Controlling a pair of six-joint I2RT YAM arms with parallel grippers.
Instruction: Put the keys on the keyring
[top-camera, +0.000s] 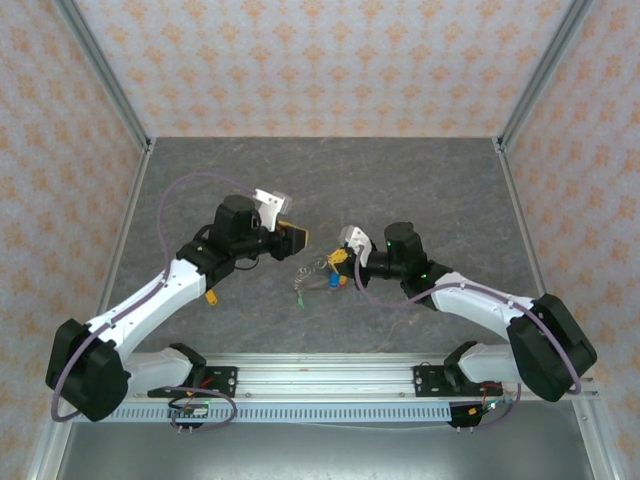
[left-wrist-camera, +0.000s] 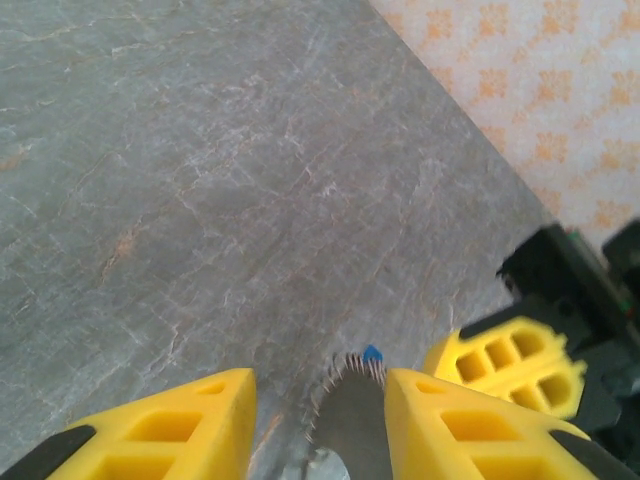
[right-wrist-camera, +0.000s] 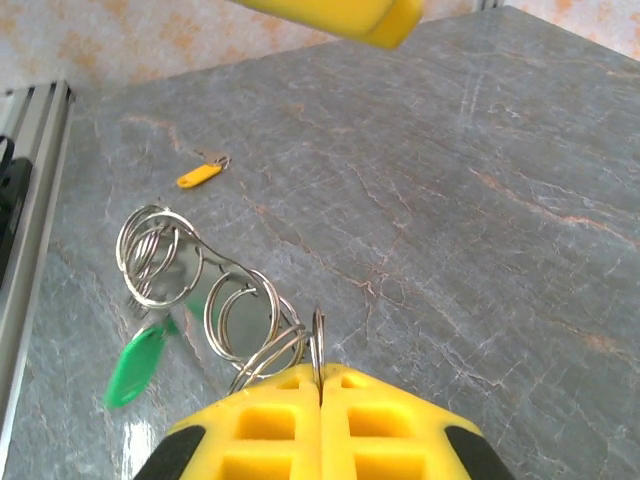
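Observation:
My right gripper (right-wrist-camera: 320, 372) is shut on the thin edge of the keyring (right-wrist-camera: 318, 342), which stands upright out of its jaws. Several silvery split rings (right-wrist-camera: 240, 312) hang off the keyring to the left, with a green key tag (right-wrist-camera: 135, 365) below them. In the left wrist view the keyring's toothed rim (left-wrist-camera: 345, 392) stands between my left gripper's (left-wrist-camera: 318, 385) parted yellow fingers (left-wrist-camera: 450, 420), close to the right one, with a blue key head (left-wrist-camera: 372, 353) just behind it. From above, the left gripper (top-camera: 297, 237) faces the right gripper (top-camera: 343, 262) over the keyring (top-camera: 318, 266).
An orange-tagged key (top-camera: 211, 296) lies alone on the grey table to the left, also visible from the right wrist (right-wrist-camera: 198, 176). A green key (top-camera: 300, 298) and a blue key (top-camera: 333, 283) hang near the ring. A metal rail (top-camera: 320, 380) runs along the near edge.

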